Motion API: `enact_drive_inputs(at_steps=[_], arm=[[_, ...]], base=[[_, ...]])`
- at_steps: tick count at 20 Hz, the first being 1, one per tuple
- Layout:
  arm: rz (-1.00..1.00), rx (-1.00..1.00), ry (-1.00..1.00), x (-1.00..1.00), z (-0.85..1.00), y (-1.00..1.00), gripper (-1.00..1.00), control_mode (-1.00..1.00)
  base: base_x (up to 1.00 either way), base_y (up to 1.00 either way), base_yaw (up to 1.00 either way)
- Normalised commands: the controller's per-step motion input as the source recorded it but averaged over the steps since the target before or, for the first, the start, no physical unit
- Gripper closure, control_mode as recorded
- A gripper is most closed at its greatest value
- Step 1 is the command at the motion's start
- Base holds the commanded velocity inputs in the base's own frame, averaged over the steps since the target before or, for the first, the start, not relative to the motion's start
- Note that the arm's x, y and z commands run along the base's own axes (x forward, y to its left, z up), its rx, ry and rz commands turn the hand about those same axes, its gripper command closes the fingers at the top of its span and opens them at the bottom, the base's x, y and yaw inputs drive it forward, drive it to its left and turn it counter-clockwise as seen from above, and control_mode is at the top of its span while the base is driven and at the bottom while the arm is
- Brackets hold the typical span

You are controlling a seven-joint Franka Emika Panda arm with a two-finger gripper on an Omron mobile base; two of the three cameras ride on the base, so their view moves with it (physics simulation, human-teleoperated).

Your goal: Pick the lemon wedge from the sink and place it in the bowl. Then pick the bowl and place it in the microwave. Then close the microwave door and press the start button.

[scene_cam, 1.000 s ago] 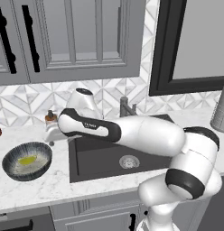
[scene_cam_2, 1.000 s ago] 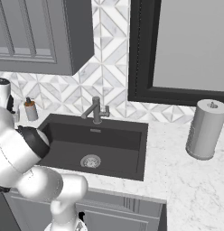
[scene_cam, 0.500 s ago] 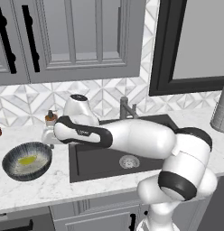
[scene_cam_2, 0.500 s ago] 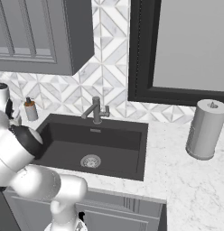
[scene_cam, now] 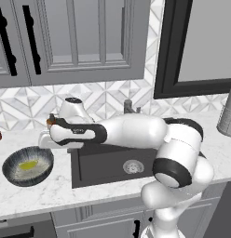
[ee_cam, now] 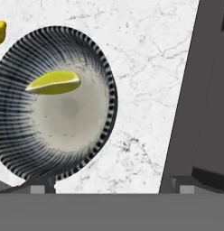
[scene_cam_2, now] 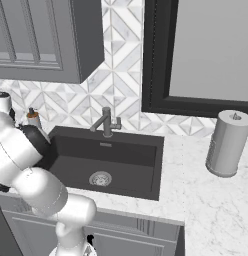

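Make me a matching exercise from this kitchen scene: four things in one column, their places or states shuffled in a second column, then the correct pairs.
Things:
1. lemon wedge
2. bowl
3. end effector
4. paper towel roll

Places or states:
A. stands upright on the counter right of the sink
B. open, above the counter between bowl and sink
C. lies on the pale inside of the bowl
D. sits on the marble counter left of the sink

Right pairs: 1-C, 2-D, 3-B, 4-A
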Motion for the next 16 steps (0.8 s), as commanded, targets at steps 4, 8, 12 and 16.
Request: enact_drive_inputs(at_steps=[4,8,12,16], arm=[[0.0,-0.04,0.07,0.21,-0.31,0.31,-1.0,-1.0],[-0.01,-0.06,0.11,0.2,-0.22,0.35,-1.0,-1.0],[0.0,0.0,0.0,0.11,-0.25,0.0,-1.0,-1.0],[0.0,-0.01,0.0,0.11,-0.34,0.01,-1.0,-1.0]], base=[[0.0,0.0,0.0],[0.0,0.0,0.0],[0.0,0.0,0.0],[0.0,0.0,0.0]])
